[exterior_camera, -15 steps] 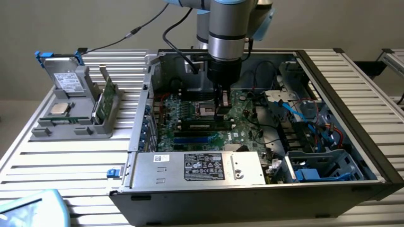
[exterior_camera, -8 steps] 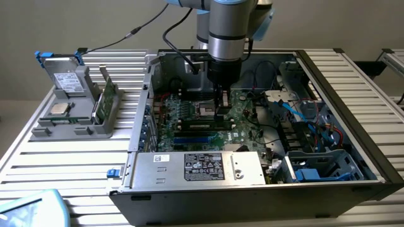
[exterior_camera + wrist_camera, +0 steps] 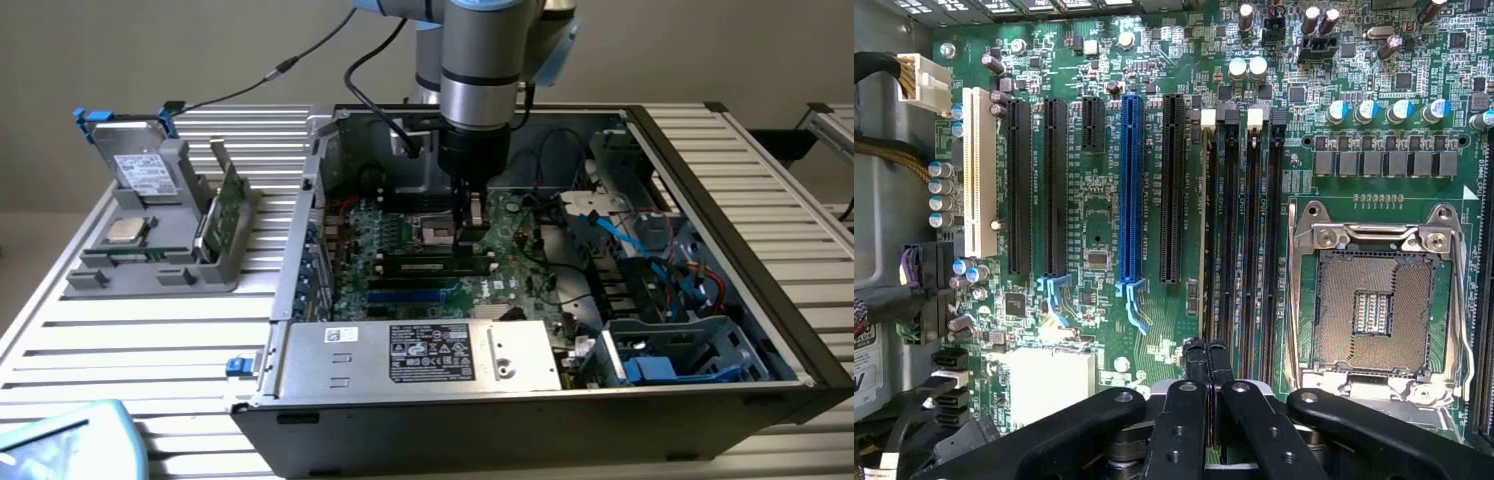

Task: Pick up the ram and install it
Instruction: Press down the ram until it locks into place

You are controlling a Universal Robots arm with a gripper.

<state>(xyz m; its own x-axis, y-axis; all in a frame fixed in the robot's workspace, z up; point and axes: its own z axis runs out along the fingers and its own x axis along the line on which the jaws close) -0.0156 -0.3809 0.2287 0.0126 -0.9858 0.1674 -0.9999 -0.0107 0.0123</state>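
The ram is a long dark stick lying along the memory slots on the green motherboard, inside the open computer case. My gripper points straight down over one end of the stick. Seen from the wrist, the gripper is shut, its two black fingers pressed together. They hang over the memory slot nearest the long blue expansion slot. Whether the fingertips touch or pinch the stick is hidden.
The empty processor socket sits beside the memory slots. Cables and a drive cage fill the case toward the exterior view's right. The power supply is in front. On the exterior view's left, a grey holder carries a green board, a silver chip and a drive.
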